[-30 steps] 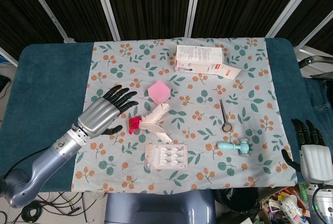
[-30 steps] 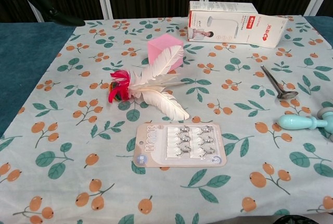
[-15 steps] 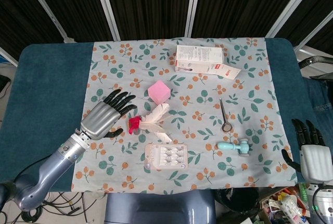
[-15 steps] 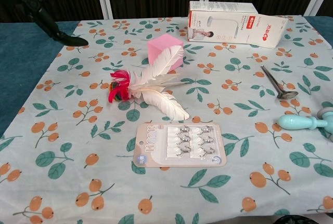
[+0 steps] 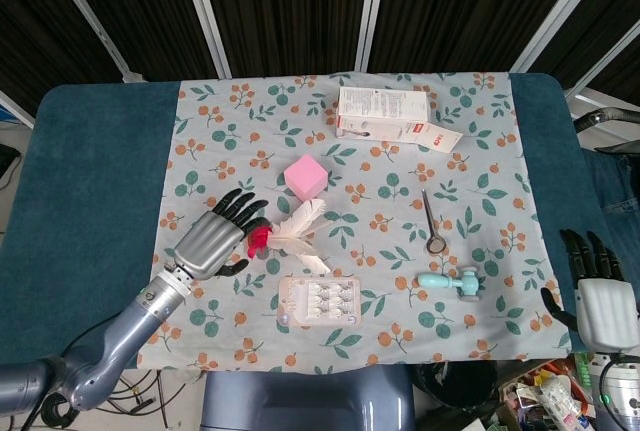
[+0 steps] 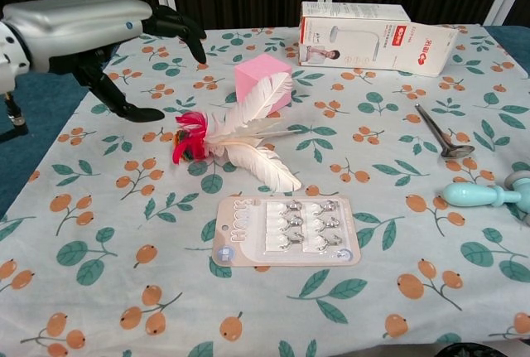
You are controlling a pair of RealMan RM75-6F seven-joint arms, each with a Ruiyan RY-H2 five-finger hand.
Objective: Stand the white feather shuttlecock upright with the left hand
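The white feather shuttlecock (image 5: 293, 232) (image 6: 248, 133) lies on its side on the floral cloth, its red base (image 6: 190, 139) pointing left and its feathers fanned toward the right. My left hand (image 5: 215, 237) (image 6: 83, 36) hovers just left of the red base with its fingers spread and nothing in it; the fingertips reach over the base in the head view. Far from the shuttlecock, my right hand (image 5: 598, 293) hovers at the table's right front corner, fingers apart, holding nothing.
A pink cube (image 5: 306, 176) (image 6: 262, 82) stands just behind the feathers. A blister card of hooks (image 5: 320, 301) (image 6: 286, 230) lies in front. A white box (image 5: 392, 116), a metal spoon (image 5: 431, 223) and a teal tool (image 5: 449, 281) lie to the right.
My left hand has moved down, closing in on the shuttlecock's red base and coming into the chest view. The shuttlecock and right hand have not moved.
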